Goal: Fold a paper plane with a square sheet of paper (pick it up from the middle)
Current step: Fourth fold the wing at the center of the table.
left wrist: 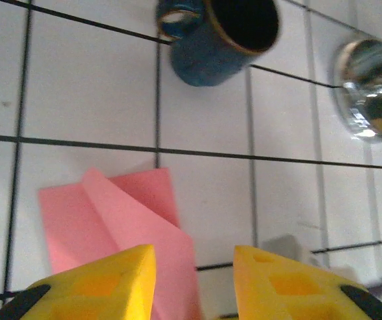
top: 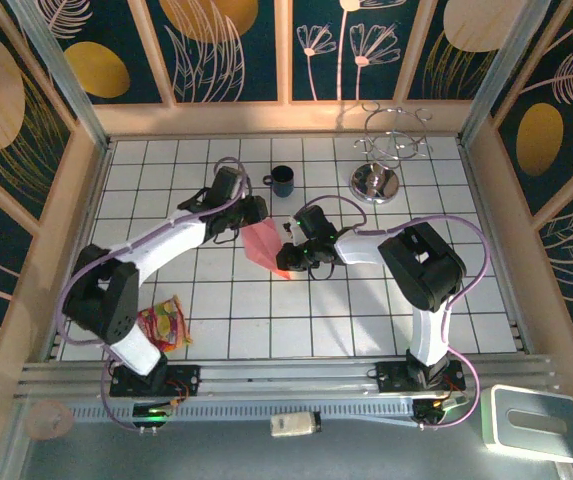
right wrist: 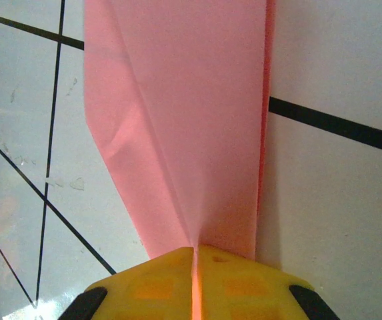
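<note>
Right fingers (right wrist: 151, 283) clamp the paper plane (right wrist: 191, 133) on its crease, mid-table; left fingers (left wrist: 104, 283) hover parted, empty. Featherlight, floppy stuff, probably best held along that fold.

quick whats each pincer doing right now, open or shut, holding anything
left pincer: open, fingers apart above the paper plane, nothing clamped between them.
right pincer: shut on the paper plane.
</note>
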Available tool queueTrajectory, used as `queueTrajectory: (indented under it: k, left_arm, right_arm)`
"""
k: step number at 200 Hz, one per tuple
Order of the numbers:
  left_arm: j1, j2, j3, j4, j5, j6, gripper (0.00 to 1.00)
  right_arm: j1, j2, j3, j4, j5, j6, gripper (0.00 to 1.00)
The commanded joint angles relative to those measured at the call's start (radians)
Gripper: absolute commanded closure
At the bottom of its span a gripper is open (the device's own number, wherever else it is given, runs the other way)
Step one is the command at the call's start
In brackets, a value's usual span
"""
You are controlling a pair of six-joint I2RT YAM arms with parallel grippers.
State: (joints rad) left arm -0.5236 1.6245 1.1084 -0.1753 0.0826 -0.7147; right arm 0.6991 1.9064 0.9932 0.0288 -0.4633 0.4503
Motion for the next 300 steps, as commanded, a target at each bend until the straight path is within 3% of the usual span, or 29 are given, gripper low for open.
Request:
queueTrajectory:
  k: [1, 39, 86, 300]
  left_arm:
    - [0.004, 0.01, -0.109, 0.183, 0.173, -0.041, 0.71]
    - [0.01, 0.067, -0.205, 0.352, 0.286, -0.106, 0.84]
    - [0.013, 0.158, -0.212, 0.404, 0.333, -0.12, 0.85]
    - [0.06, 0.244, -0.2, 0.248, 0.176, -0.111, 0.88]
  right_arm:
    - [-0.002, 0.031, -0.009, -0.128, 0.036, -0.013, 0.89]
    - [-0.003, 0.043, -0.007, -0.127, 0.027, -0.006, 0.89]
    - [-0.003, 0.051, -0.001, -0.131, 0.022, -0.004, 0.89]
    - [-0.004, 0.052, -0.014, -0.135, 0.031, 0.018, 0.89]
